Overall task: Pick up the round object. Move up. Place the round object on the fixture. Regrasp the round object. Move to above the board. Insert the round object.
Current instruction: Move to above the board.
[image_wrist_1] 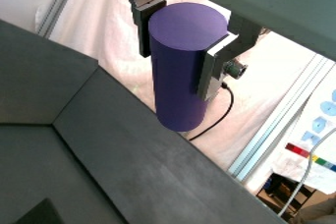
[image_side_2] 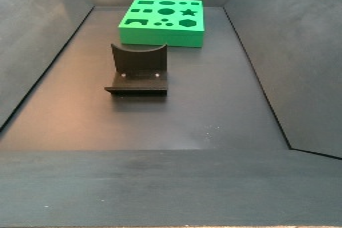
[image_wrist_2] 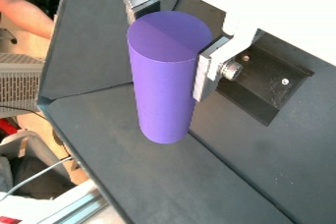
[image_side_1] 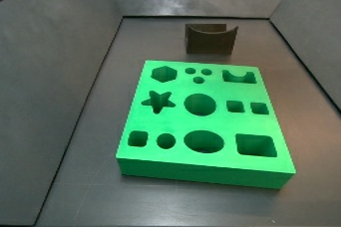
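peg picked + lifted, rest of task still to do

gripper (image_wrist_1: 184, 39) is clamped on the round object (image_wrist_1: 182, 66), silver finger plates pressed to its upper sides in both wrist views; peg hangs tilted, well above the dark floor, so pick-up and move-up look done. the side views show just a bit of the peg, at the top edge of one, so it's prob high, mostly out of frame. the fixture (image_side_1: 209, 37) stands w/ its u-notch empty, just behind the board (image_side_1: 200, 121); board holes all open. left, by my read: set peg on fixture, regrasp, go above board, insert. peg itself (image_wrist_2: 167, 76): smooth matte purple cylinder, flat round top end showing, no marks, gripped near the top w/ most of its length below the fingers.
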